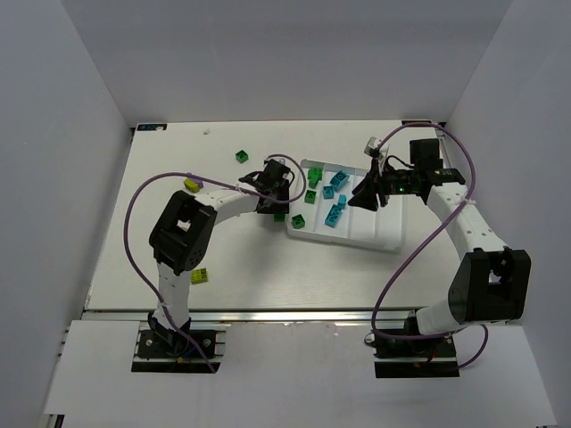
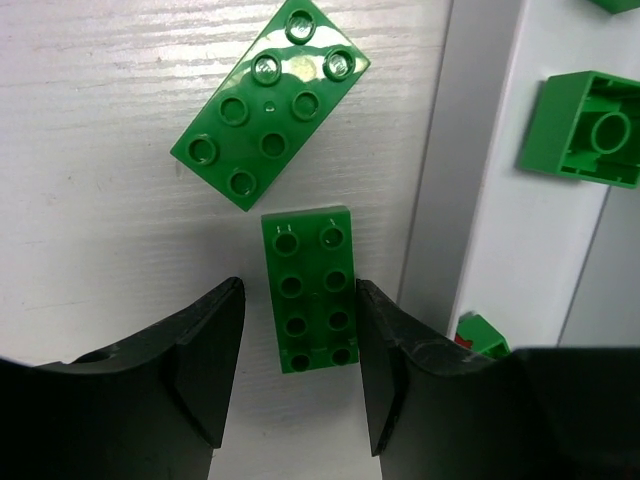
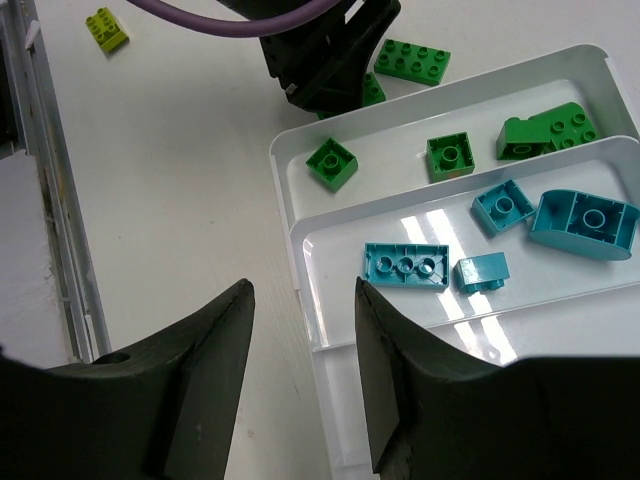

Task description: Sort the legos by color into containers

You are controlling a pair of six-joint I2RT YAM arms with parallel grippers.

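Note:
My left gripper (image 2: 300, 300) is open, low over the table, its fingers either side of a dark green 2x4 lego (image 2: 310, 290) lying beside the white tray's rim (image 2: 478, 200). A second green 2x4 lego (image 2: 270, 105) lies just beyond it. In the top view the left gripper (image 1: 270, 205) is at the tray's (image 1: 393, 239) left end. My right gripper (image 3: 303, 290) is open and empty above the tray's middle. Green legos (image 3: 331, 163) lie in the first compartment and cyan legos (image 3: 406, 266) in the second.
A lime lego (image 1: 202, 275) lies near the left arm, another lime one (image 1: 190, 185) nearer the front, and a green one (image 1: 242, 156) at the back. The other compartments (image 1: 379, 218) hold nothing visible. White walls surround the table.

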